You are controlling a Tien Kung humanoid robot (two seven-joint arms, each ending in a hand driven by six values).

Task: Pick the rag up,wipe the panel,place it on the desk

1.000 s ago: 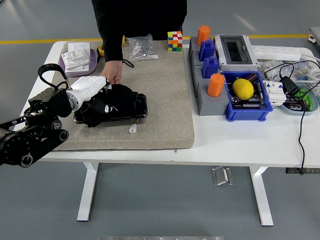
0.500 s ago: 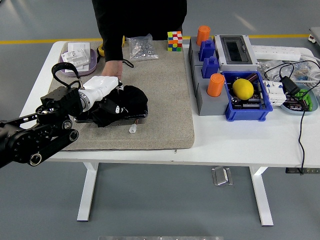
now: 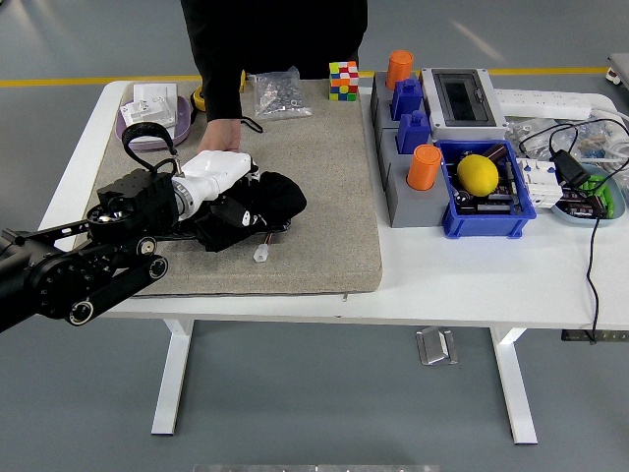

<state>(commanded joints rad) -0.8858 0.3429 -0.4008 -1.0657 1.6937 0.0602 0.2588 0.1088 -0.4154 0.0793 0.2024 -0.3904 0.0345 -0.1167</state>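
While the left arm reaches in over the grey mat, its white left hand lies pressed on top of the black rag. Whether the fingers are curled into the cloth or laid flat on it cannot be told, since the hand's underside is hidden. The rag is bunched over the dark panel, covering nearly all of it; only a thin dark edge of the panel shows along the rag's near right side. Both lie around the middle of the mat.

A small white connector on a short wire lies on the mat just in front of the rag. At the mat's far edge, a person in black stands with one hand resting on the mat just behind the rag, close to the robot's hand.

Also along the mat's far edge are a clear bag of small metal parts and a colourful puzzle cube. On the mat's far left corner sits a lilac tray with white parts on it.

Right of the mat stands a grey block rack carrying two orange cylinders and blue blocks. A blue bin beside it holds a yellow lemon. Behind that bin sits a grey electrical box, with a white power strip and black cables farther right of the mat.
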